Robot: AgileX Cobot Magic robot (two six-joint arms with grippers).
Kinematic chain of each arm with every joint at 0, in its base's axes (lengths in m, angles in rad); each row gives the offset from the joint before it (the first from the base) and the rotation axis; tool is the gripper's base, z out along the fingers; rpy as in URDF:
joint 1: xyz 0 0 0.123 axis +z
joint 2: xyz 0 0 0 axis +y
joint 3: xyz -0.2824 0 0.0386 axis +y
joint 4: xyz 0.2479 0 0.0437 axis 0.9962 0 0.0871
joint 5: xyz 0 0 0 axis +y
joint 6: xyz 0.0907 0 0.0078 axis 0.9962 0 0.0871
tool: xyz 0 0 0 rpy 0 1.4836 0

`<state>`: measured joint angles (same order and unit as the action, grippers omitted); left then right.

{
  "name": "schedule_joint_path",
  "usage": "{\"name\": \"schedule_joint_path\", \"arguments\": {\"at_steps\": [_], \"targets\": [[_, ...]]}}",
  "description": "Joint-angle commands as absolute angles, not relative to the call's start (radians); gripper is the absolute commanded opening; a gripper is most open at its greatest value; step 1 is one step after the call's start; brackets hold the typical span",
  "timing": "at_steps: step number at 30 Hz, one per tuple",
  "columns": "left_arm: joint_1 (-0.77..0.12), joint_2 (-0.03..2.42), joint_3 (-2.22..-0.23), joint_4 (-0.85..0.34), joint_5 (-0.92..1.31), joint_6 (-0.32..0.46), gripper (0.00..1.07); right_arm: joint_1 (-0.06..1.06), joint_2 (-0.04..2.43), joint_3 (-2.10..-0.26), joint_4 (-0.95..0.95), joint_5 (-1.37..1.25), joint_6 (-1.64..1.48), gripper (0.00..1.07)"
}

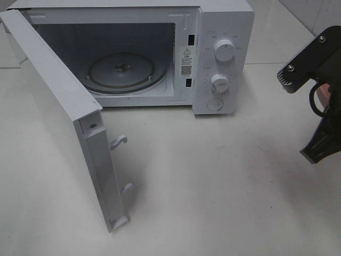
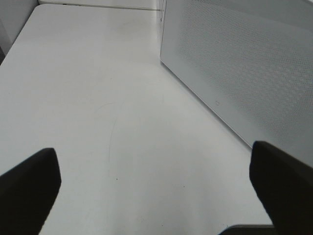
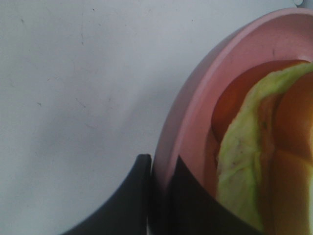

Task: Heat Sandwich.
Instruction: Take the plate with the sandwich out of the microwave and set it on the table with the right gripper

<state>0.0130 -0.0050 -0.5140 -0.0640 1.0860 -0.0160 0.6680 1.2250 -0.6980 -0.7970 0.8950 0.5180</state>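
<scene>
Door open, plate gripped, sandwich not yet in the oven.

We judge the task roughly a third done: the microwave point(image 1: 160, 53) at the upper middle of the high view has its door point(image 1: 58, 117) swung wide toward the lower left and its turntable point(image 1: 121, 71) bare, so loading, shutting the door and turning the dials point(image 1: 224, 50) remain. That view shows only the right arm point(image 1: 314, 90) at the right edge, well apart from the oven. The right wrist view alone shows us the right hand point(image 3: 159, 196) clamped on the rim of the pink plate point(image 3: 195, 122), with the sandwich point(image 3: 264, 161) lying on it at the right of that frame. The left wrist view adds the left hand point(image 2: 156, 191), spread wide and empty over the desk point(image 2: 98, 98).
</scene>
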Motion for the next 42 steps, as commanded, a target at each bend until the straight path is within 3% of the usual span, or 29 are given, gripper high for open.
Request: {"name": "schedule_joint_path", "arguments": {"at_steps": [1, 42], "targets": [[0.015, -0.010, -0.515, -0.067, 1.073, -0.017, 0.98, 0.668, 1.249, -0.720, -0.840, 0.913, 0.566, 0.00], [0.015, -0.010, -0.515, -0.067, 1.073, -0.017, 0.98, 0.653, 1.678, -0.721, -1.017, 0.780, 1.130, 0.02]]}}
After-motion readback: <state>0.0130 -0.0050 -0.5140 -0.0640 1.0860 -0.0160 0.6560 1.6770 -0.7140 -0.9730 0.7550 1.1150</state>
